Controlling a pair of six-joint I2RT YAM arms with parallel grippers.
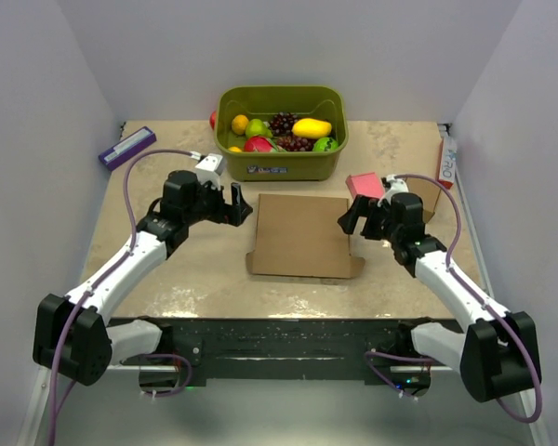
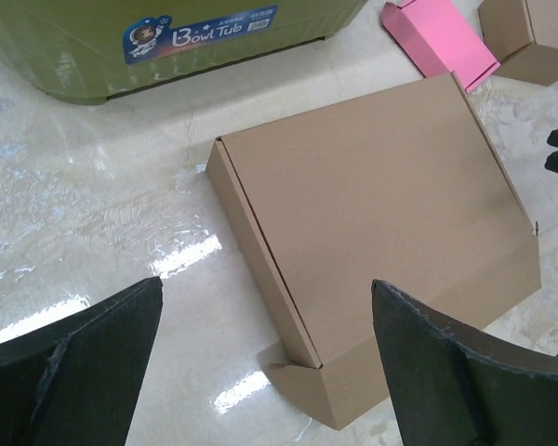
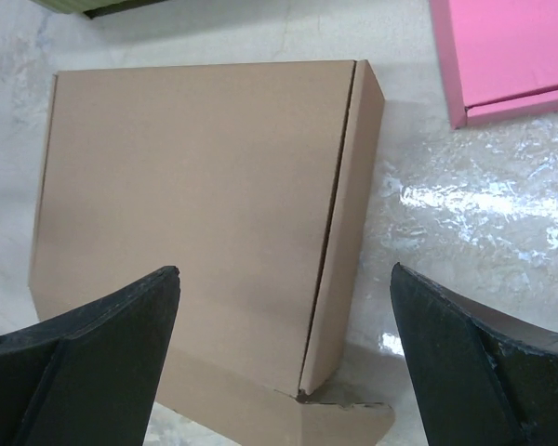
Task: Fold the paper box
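From above, the paper box (image 1: 302, 234) lies closed in the middle of the desk (image 1: 167, 269), between the left hand (image 1: 241, 206) and the right hand (image 1: 348, 217). Both hands are released and empty.

Left wrist: spread fingers (image 2: 84, 362) frame the box, with a green tub (image 2: 93, 56) beyond.

Right wrist: parted fingers (image 3: 93, 353) hang over the box's right side, with a pink block (image 3: 511, 56) far right.

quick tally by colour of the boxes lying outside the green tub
brown: 2 (paper box, small brown box)
pink: 1 (pink box)
purple: 1 (purple box)
red and white: 1 (red and white box)
total: 5
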